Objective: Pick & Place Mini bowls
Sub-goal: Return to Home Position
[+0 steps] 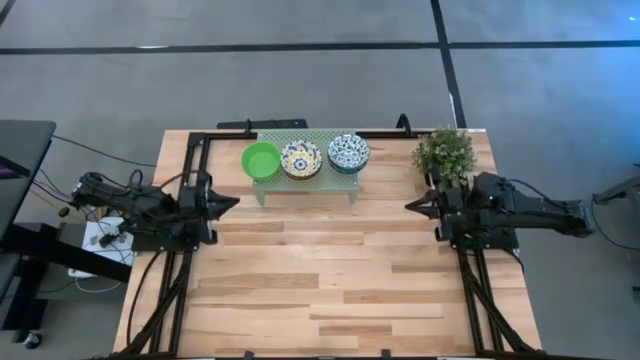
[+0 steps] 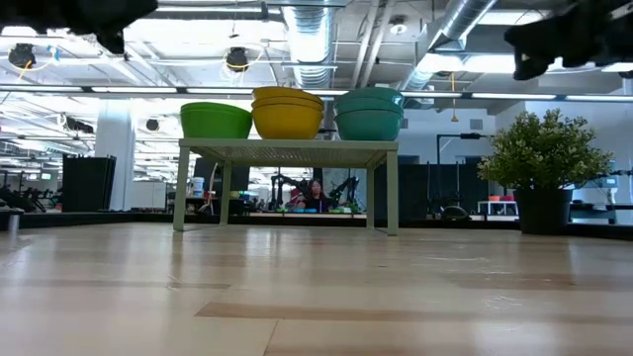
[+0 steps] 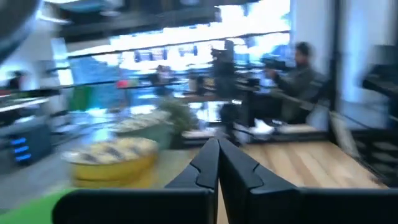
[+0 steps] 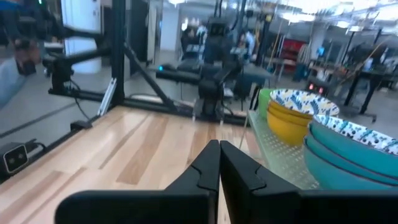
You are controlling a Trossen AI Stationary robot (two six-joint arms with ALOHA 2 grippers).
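Homing looks to be the step in hand. The left claw (image 1: 230, 204) and the right claw (image 1: 412, 206) each hang over one side of the bench (image 1: 330, 290), tips pointing inward at one another and well apart. Each has its fingers pressed together on nothing, with only boards between them.

Past the tips, toward the far edge of the bench and between the two claws, stands the mesh rack (image 1: 306, 185). It carries the mini bowls in three stacks: the green stack (image 1: 261, 160) nearest the left claw, the yellow-patterned stack (image 1: 300, 158) in the middle, and the blue-patterned stack (image 1: 348, 153) nearest the right claw. No bowl shows elsewhere on the bench. A potted plant (image 1: 445, 152) sits just beyond the right claw, off the rack's end.

Nothing seems left to place, so the next move likely calls only for settling both arms at rest, the right one kept off the plant and neither brushing the rack.

Farther off in the room a person (image 3: 298, 68) sits at a desk. No brand, label or writing can be read.
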